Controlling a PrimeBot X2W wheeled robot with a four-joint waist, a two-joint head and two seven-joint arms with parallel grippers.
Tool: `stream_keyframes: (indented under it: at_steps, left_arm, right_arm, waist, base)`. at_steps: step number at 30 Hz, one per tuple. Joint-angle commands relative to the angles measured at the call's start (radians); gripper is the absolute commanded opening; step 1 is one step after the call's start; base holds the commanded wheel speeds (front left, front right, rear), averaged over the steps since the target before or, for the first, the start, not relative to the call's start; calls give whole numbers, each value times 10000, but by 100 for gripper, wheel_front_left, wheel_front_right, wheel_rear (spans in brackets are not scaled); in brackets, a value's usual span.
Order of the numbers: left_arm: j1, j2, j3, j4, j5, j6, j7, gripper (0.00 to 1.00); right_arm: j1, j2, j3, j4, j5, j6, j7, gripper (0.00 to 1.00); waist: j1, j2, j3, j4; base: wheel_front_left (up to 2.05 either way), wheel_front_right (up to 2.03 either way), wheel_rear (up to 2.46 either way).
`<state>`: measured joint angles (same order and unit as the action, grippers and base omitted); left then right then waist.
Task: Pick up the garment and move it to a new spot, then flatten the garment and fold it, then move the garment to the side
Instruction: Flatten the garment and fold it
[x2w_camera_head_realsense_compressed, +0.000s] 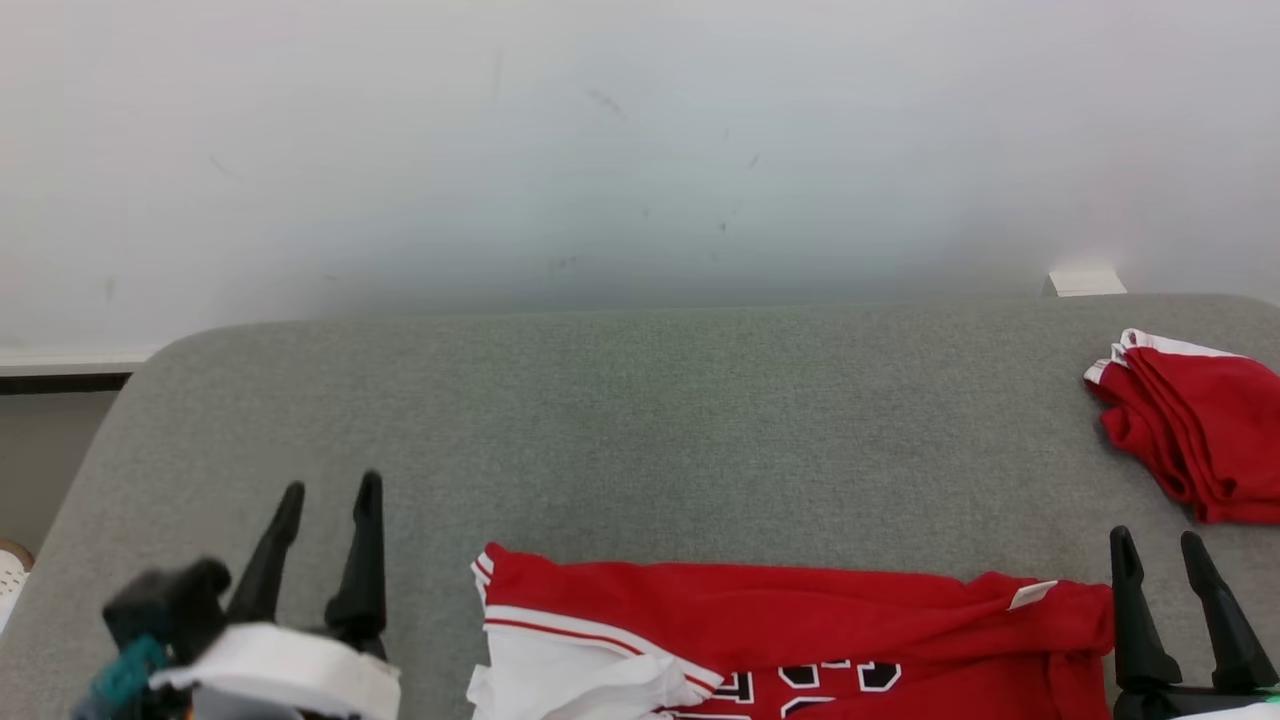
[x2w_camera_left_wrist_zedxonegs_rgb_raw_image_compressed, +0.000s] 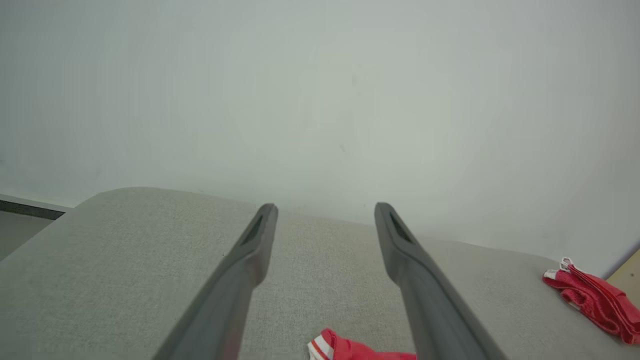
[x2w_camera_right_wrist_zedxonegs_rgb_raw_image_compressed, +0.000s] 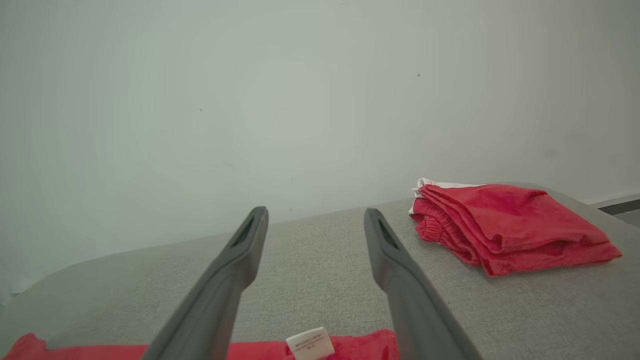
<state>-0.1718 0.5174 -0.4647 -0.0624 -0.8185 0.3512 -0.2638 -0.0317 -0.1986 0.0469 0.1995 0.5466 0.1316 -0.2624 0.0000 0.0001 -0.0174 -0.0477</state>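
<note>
A red garment (x2w_camera_head_realsense_compressed: 800, 630) with white trim and black-and-white lettering lies at the near edge of the grey surface (x2w_camera_head_realsense_compressed: 640, 420), partly cut off by the head view's bottom edge. Its white label (x2w_camera_right_wrist_zedxonegs_rgb_raw_image_compressed: 310, 343) and red edge (x2w_camera_right_wrist_zedxonegs_rgb_raw_image_compressed: 75, 350) show low in the right wrist view; a trimmed corner (x2w_camera_left_wrist_zedxonegs_rgb_raw_image_compressed: 345, 349) peeks in the left wrist view. My left gripper (x2w_camera_head_realsense_compressed: 328, 498) hovers open to the garment's left, nothing between its fingers. My right gripper (x2w_camera_head_realsense_compressed: 1160, 548) stands open just off the garment's right end, also empty.
A folded red garment (x2w_camera_head_realsense_compressed: 1195, 425) with a white edge rests at the far right of the surface, also seen as a folded red pile (x2w_camera_right_wrist_zedxonegs_rgb_raw_image_compressed: 500, 225) and as a small red bundle (x2w_camera_left_wrist_zedxonegs_rgb_raw_image_compressed: 595, 300). A pale wall (x2w_camera_head_realsense_compressed: 640, 150) rises directly behind. The surface's left corner is rounded.
</note>
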Motion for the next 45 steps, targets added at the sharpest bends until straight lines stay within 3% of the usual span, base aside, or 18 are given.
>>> stream_keyframes:
  at_steps: [1,8,15,25,30,45]
  left_arm:
    - [476,-331,363,-14,510,-103,2,100]
    - [1867,-2064,1543,419,2518,-1147,1,100]
    - [1990,-3108,2409,1032,3463,-2273,0,100]
    - [1784,-3669,2909,1729,4221,-3199,0,100]
    - [1679,-3836,3042,1971,4436,-3424,0,100]
    - [1581,-4092,3256,2482,4760,-3837,-1,100]
  right_arm:
    - [183,46,-106,-123,-171,-21,-24,100]
    - [556,340,-456,65,-690,-21,-23,100]
    - [336,323,-547,475,-846,-21,195,100]
    - [-397,242,-588,1601,-928,-21,1315,100]
    - [-867,373,-813,2644,-879,-21,2480,100]
    - [-1679,920,-1203,5299,-656,-21,4371,100]
  waist:
    - [0,-1,33,-41]
    - [0,-1,176,-45]
    - [0,-1,212,-45]
    - [0,-1,161,-49]
    - [0,-1,202,55]
    - [0,-1,238,412]
  base:
    - [0,0,0]
    - [0,0,0]
    - [0,0,0]
    - [0,0,0]
    - [0,0,0]
    - [0,0,0]
